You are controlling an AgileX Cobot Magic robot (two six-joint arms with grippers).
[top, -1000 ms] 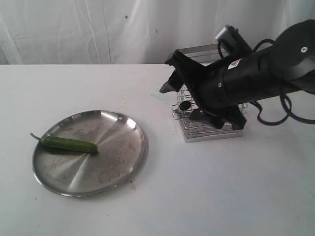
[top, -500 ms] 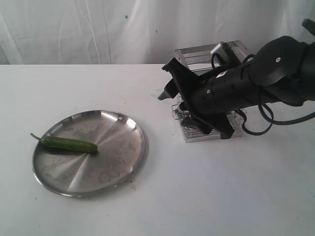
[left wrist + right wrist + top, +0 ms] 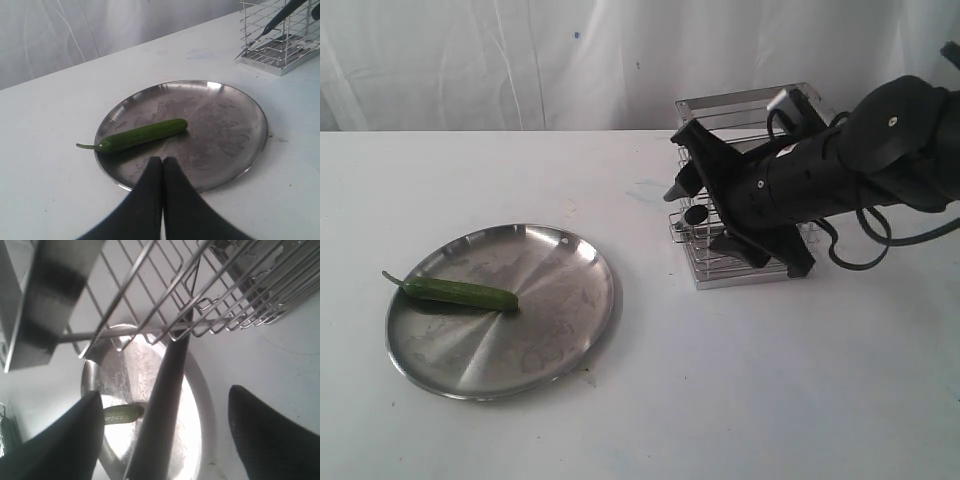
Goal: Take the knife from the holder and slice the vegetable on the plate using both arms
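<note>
Now the knife (image 3: 161, 412) stands between spread fingers (image 3: 60, 440) of the right end effector (image 3: 164, 392).

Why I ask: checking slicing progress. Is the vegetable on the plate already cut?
No, the vegetable lies whole on the plate, stem attached.

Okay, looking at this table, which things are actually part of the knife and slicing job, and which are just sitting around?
Part of the job:
knife
holder
vegetable
plate
right gripper, open, one finger on either side of the knife
left gripper, shut

Just there:
white table
white curtain behind it
</note>
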